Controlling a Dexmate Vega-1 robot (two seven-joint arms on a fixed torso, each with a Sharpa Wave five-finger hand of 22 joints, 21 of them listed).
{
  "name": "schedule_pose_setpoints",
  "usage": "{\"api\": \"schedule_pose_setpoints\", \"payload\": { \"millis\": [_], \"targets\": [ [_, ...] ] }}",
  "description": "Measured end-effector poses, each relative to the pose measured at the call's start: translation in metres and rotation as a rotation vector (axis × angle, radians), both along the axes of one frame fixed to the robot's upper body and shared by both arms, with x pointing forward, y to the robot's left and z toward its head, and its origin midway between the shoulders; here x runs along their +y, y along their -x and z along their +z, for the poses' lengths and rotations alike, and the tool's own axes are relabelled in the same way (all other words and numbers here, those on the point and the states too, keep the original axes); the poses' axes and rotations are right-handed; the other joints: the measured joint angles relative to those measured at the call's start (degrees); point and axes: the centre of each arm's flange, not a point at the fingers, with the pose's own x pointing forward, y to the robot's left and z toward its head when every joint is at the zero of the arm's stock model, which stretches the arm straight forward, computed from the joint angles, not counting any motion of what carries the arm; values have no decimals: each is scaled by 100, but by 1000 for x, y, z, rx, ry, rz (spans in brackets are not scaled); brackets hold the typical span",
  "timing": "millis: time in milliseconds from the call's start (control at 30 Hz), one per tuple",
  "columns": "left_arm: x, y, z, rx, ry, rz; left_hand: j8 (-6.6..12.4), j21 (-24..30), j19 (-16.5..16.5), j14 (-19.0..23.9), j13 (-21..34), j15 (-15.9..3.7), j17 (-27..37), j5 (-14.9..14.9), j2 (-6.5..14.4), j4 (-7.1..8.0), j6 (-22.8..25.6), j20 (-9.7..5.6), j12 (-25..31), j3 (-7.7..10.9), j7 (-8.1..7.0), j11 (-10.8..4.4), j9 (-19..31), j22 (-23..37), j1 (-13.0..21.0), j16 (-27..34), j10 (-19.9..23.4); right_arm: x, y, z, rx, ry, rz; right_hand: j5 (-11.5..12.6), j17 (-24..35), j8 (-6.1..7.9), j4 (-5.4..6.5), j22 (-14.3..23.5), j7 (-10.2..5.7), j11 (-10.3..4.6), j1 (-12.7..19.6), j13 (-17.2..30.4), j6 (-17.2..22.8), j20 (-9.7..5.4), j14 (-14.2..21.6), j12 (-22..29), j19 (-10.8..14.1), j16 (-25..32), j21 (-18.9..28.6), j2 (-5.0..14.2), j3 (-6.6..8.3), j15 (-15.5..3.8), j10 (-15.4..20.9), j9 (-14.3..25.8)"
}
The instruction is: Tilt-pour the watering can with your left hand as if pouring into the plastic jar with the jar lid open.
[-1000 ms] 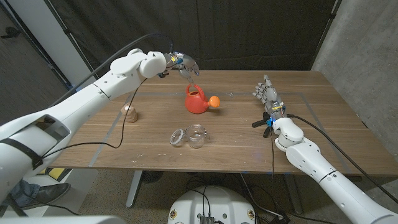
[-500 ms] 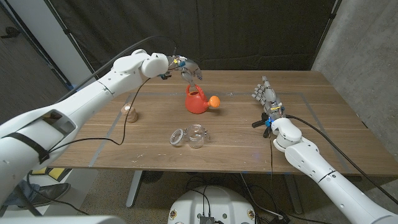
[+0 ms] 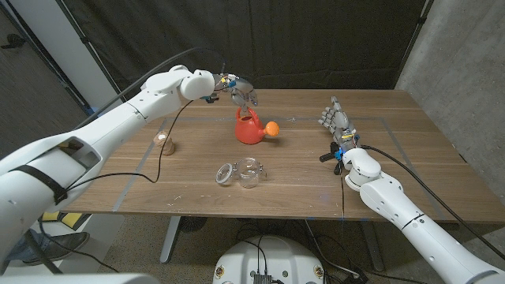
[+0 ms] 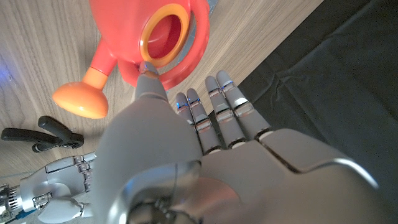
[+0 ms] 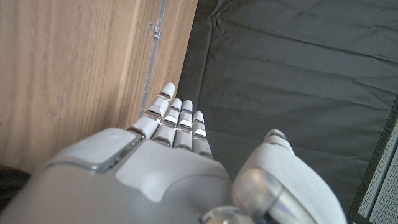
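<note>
A red watering can [image 3: 251, 128] with an orange spout head [image 3: 272, 127] stands upright at the table's far middle. My left hand [image 3: 242, 92] hovers just above and behind its handle, fingers apart and holding nothing. The left wrist view looks down into the can's orange-rimmed mouth [image 4: 165, 26] past my left hand [image 4: 186, 143]. A clear plastic jar [image 3: 249, 172] stands nearer the front, its lid [image 3: 226, 173] swung open to its left. My right hand [image 3: 338, 120] is held open above the table's right side, also seen as my right hand [image 5: 168, 155].
A small wooden object [image 3: 165, 142] sits on the table's left part. A black clamp [image 3: 331, 155] lies by my right wrist. The wooden table [image 3: 410, 170] ends at a dark curtain [image 3: 316, 39] behind.
My left hand has moved a little down, over the watering can's handle. The can, jar and right hand have not moved.
</note>
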Motion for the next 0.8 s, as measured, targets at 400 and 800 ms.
{"api": "schedule_pose_setpoints", "payload": {
  "millis": [400, 800],
  "targets": [
    [3, -11, -9, 23, 33, -13, 46, 77, 313, 264, -1, -26, 0, 0, 100, -17, 264, -28, 45, 175, 4, 21, 0, 0, 322, 61, 266, 0, -4, 1, 11, 5, 2, 0, 0, 0, 0, 0, 0, 0, 0, 0, 0, 0, 0, 0, -1, 0, 0, 0, 0, 0, 0, 0],
    [2, -19, -19, 38, 67, -46, 197, 194, 667, 808, -1, -162, -16, -86, 38, 87, 951, -70, 144, 290, -72, -106, -1, -28, 531, 113, 814, 1, -7, 2, 21, 13, 7, 0, 0, 0, 0, 30, 0, 0, 0, 0, 0, 0, 30, 0, -1, 0, -39, 0, 0, -30, 0, 0]
  ]
}}
